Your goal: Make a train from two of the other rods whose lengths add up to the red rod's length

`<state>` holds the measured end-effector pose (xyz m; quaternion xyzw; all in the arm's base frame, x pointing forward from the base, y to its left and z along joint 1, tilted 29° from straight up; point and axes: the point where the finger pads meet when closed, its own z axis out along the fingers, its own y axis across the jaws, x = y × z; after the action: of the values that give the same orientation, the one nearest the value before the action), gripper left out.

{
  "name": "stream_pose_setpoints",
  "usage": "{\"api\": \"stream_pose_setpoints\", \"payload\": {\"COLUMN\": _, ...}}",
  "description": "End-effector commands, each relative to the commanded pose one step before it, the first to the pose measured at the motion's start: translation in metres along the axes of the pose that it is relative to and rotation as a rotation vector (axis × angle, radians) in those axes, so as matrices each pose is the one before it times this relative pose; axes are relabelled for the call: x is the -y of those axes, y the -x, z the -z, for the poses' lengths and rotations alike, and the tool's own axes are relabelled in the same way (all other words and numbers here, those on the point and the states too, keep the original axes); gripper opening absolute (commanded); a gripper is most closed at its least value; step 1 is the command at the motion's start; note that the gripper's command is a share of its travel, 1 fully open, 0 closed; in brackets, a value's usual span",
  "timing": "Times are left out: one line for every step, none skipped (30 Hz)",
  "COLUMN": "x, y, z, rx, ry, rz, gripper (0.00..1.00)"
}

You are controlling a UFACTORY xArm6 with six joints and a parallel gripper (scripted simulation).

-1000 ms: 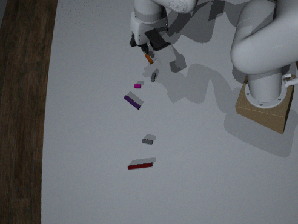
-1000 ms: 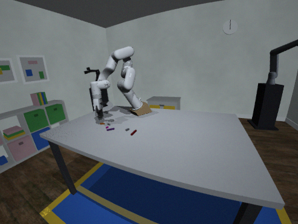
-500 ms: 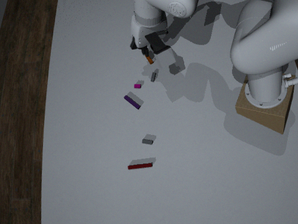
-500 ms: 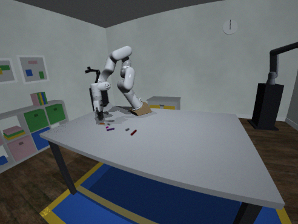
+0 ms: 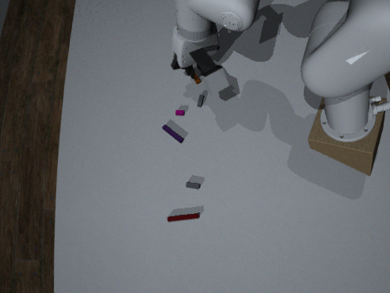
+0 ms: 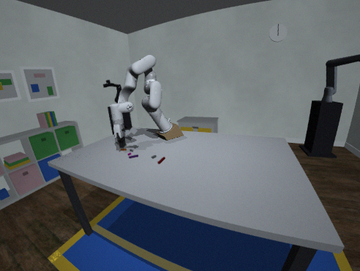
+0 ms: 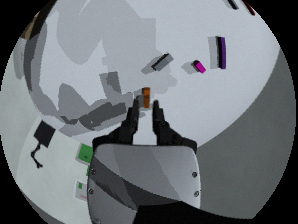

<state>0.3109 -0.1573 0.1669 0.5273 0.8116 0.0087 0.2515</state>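
At upper centre of the overhead frame, the xArm Gripper (image 5: 182, 68) (image 6: 122, 145) (image 7: 145, 106) hovers by the orange rod (image 5: 197, 79) (image 6: 124, 149) (image 7: 146, 97), jaws partly open, empty. Picking it up appears next, likely requiring a straddling descent before pairing with the nearby grey rod (image 5: 201, 100) (image 6: 131, 150) (image 7: 162, 61).

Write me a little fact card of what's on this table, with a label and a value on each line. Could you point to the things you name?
Robot: one white jointed arm
Hand (image 5: 182, 68) (image 6: 122, 146) (image 7: 145, 106): partly open, gripping nothing, close to the orange rod
Short orange rod (image 5: 197, 79) (image 6: 124, 149) (image 7: 146, 97): on the table
Small grey rods: two, one (image 5: 200, 100) (image 6: 131, 150) (image 7: 162, 62) nearest the orange rod, another (image 5: 193, 184) (image 6: 154, 157) (image 7: 232, 4) nearest the red rod
Tiny magenta rod (image 5: 180, 112) (image 6: 129, 154) (image 7: 200, 67): between nearer grey and purple
Long purple rod (image 5: 173, 134) (image 6: 133, 156) (image 7: 222, 53): beside magenta
Long red rod (image 5: 183, 217) (image 6: 162, 160) (image 7: 250, 8): farthest from hand
Train: not built
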Motion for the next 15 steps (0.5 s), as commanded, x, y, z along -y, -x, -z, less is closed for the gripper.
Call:
{"api": "stream_pose_setpoints", "payload": {"x": -0.00119, "y": 0.00139, "z": -0.00624, "rx": 0.00273, "ry": 0.00190, "rz": -0.00005, "gripper": 0.24}}
{"api": "stream_pose_setpoints", "payload": {"x": -0.00001, "y": 0.00000, "z": -0.00107, "rx": 0.00000, "ry": 0.00000, "rz": 0.00000, "gripper": 0.24}}
{"api": "stream_pose_setpoints", "payload": {"x": 0.00000, "y": 0.00000, "z": 0.00000, "rx": 0.00000, "ry": 0.00000, "rz": 0.00000, "gripper": 0.24}}
{"api": "stream_pose_setpoints", "payload": {"x": 0.00000, "y": 0.00000, "z": 0.00000, "rx": 0.00000, "ry": 0.00000, "rz": 0.00000, "gripper": 0.24}}
{"api": "stream_pose_setpoints", "payload": {"x": -0.00001, "y": -0.00001, "z": -0.00099, "rx": -0.00001, "ry": 0.00001, "rz": 0.00000, "gripper": 0.24}}
{"api": "stream_pose_setpoints", "payload": {"x": -0.00001, "y": -0.00001, "z": -0.00092, "rx": -0.00001, "ry": 0.00001, "rz": 0.00000, "gripper": 0.24}}
{"api": "stream_pose_setpoints", "payload": {"x": -0.00001, "y": 0.00000, "z": -0.00083, "rx": 0.00000, "ry": 0.00000, "rz": 0.00000, "gripper": 0.24}}
{"api": "stream_pose_setpoints", "payload": {"x": -0.00001, "y": 0.00000, "z": -0.00075, "rx": 0.00001, "ry": -0.00001, "rz": 0.00000, "gripper": 0.24}}
{"api": "stream_pose_setpoints", "payload": {"x": -0.00001, "y": 0.00000, "z": -0.00067, "rx": 0.00001, "ry": -0.00001, "rz": 0.00000, "gripper": 0.24}}
{"api": "stream_pose_setpoints", "payload": {"x": -0.00001, "y": 0.00000, "z": -0.00059, "rx": 0.00000, "ry": 0.00000, "rz": 0.00000, "gripper": 0.24}}
{"api": "stream_pose_setpoints", "payload": {"x": 0.00000, "y": 0.00000, "z": -0.00052, "rx": 0.00000, "ry": 0.00000, "rz": 0.00000, "gripper": 0.24}}
{"api": "stream_pose_setpoints", "payload": {"x": 0.00000, "y": 0.00000, "z": -0.00044, "rx": 0.00000, "ry": 0.00000, "rz": 0.00000, "gripper": 0.24}}
{"api": "stream_pose_setpoints", "payload": {"x": 0.00000, "y": 0.00000, "z": -0.00037, "rx": 0.00000, "ry": 0.00000, "rz": 0.00000, "gripper": 0.24}}
{"api": "stream_pose_setpoints", "payload": {"x": 0.00000, "y": 0.00000, "z": -0.00030, "rx": 0.00000, "ry": 0.00001, "rz": 0.00000, "gripper": 0.24}}
{"api": "stream_pose_setpoints", "payload": {"x": 0.00000, "y": 0.00000, "z": -0.00023, "rx": 0.00000, "ry": 0.00000, "rz": 0.00000, "gripper": 0.24}}
